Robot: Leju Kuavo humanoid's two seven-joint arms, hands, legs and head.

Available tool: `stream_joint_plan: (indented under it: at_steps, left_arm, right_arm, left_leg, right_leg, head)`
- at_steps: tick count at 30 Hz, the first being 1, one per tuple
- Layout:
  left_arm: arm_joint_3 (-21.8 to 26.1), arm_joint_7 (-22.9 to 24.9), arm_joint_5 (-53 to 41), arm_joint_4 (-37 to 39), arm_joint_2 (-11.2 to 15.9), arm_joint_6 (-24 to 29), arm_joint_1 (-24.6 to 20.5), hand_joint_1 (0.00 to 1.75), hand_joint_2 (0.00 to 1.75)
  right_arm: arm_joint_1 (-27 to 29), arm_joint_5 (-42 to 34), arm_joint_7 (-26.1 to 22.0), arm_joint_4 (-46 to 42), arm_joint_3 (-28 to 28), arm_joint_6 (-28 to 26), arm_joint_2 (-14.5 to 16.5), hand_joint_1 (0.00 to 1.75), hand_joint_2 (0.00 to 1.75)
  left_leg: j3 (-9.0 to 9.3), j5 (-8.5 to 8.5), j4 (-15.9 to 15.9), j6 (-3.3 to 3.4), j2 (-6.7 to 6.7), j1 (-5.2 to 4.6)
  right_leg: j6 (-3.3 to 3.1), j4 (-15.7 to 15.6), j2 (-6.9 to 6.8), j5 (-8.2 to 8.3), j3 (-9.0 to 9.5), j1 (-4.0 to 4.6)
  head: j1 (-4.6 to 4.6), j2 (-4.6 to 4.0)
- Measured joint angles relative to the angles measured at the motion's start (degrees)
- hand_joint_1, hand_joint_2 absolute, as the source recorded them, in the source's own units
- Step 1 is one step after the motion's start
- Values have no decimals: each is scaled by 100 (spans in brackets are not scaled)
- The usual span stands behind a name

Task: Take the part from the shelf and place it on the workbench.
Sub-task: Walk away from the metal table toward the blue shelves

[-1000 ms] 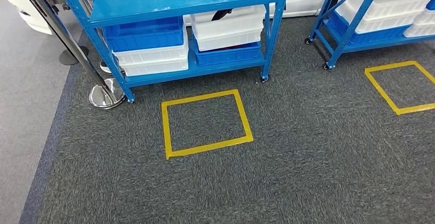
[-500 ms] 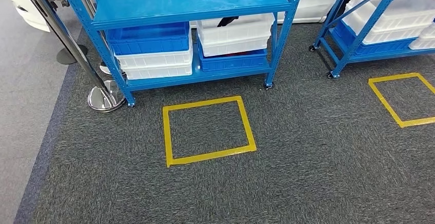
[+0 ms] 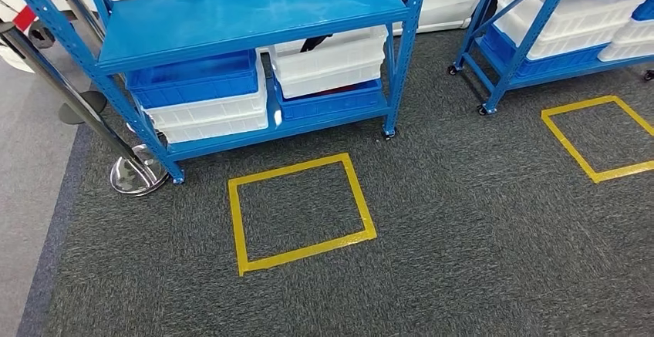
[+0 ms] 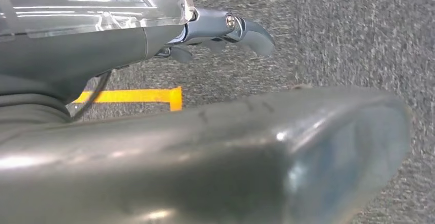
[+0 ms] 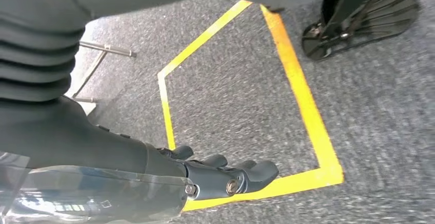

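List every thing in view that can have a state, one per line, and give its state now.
Left hand: holds nothing, hangs over the carpet.
Right hand: holds nothing, fingers loosely curled, over a yellow square.
Shelf: upright, top board bare, bins on the lower level.
White bin: stacked on a blue bin, dark thing inside.
Blue bin: stacked on white bins.
Yellow square: nothing inside.

No readable text, labels or numbers (bins unmarked too).
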Motion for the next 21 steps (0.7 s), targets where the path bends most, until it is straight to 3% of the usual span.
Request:
stream_joint_plan:
  at_steps: [1, 2, 3, 6, 7, 10, 12, 15, 16, 17, 18, 21]
  left_arm:
    - [1, 1, 0, 0, 0, 0, 10, 0, 0]
    - [1, 1, 0, 0, 0, 0, 19, 0, 0]
    - [2, 1, 0, 0, 0, 0, 27, 0, 0]
    - [7, 6, -1, 0, 2, 1, 48, 0, 0]
    - [8, 11, -1, 0, 3, 2, 53, 0, 0]
    - [10, 23, -8, 0, 3, 7, 42, 0, 0]
    - [11, 25, -19, -1, 5, 11, 15, 0, 0]
    - [11, 26, -32, -2, 9, 11, -7, 0, 0]
    - [11, 27, -34, -2, 9, 10, -3, 0, 0]
    - [11, 27, -35, -2, 8, 9, 3, 0, 0]
    - [11, 28, -34, -2, 7, 9, 10, 0, 0]
    - [11, 31, -35, -2, -4, 7, 18, 0, 0]
  right_arm:
    - [2, 9, -3, 0, -1, -1, 0, 0, 0]
    - [5, 15, -4, 0, -3, -2, 0, 0, 0]
    - [8, 16, -4, 0, -5, -4, 0, 0, 0]
    - [13, 18, -4, 1, -9, -10, 3, 0, 0]
    - [8, 18, -9, 1, -10, -9, 5, 0, 0]
    - [-13, 54, -42, 0, -12, -2, 8, 0, 0]
    - [-26, 148, -43, 0, -10, 7, 9, 0, 0]
    - [-22, 231, -35, 1, 1, 12, 9, 0, 0]
    - [-13, 215, -38, 2, 2, 10, 9, 0, 0]
    - [-2, 187, -44, 2, 0, 5, 9, 0, 0]
    - [6, 157, -51, 1, -3, -1, 8, 0, 0]
    - [19, 120, -68, 0, -10, -3, 2, 0, 0]
  left_leg:
    - [-153, -163, 72, -10, -2, 7]
    - [-229, -206, -23, -7, -2, 11]
    - [-235, -69, -273, 11, -2, 11]
    - [-141, 881, -1203, 120, -2, -27]
    - [-116, 1069, -1346, 152, -3, -45]
    - [43, 1117, -1452, 255, -26, -56]
    - [163, 1091, -1505, 334, -57, -44]
    - [255, 1001, -1521, 388, -122, -43]
    - [298, 960, -1521, 389, -150, -43]
    - [354, 913, -1521, 387, -177, -43]
    - [425, 862, -1521, 380, -198, -42]
    - [596, 691, -1507, 315, -231, -56]
  right_leg:
    - [3, -5, 26, -53, 70, 0]
    - [9, -7, 48, -111, 148, 1]
    - [19, -7, 63, -173, 231, 3]
    - [83, 8, 88, -359, 428, 20]
    - [119, 14, 98, -410, 483, 23]
    - [247, 165, 105, -413, 572, 13]
    - [292, 582, 97, -467, 375, 0]
    - [349, 1470, 95, -925, -264, -8]
    - [367, 1596, 95, -1041, -421, -10]
    - [373, 1564, 95, -1051, -507, -10]
    - [365, 1362, 95, -921, -518, -9]
    - [286, 414, 103, -110, -386, 22]
  head:
    - [-1, 0]
    - [-1, 0]
    - [-1, 0]
    - [2, -1]
    - [4, -1]
    - [9, -1]
    - [23, -1]
    - [35, 0]
    - [36, 0]
    - [38, 0]
    - [39, 0]
    - [43, 0]
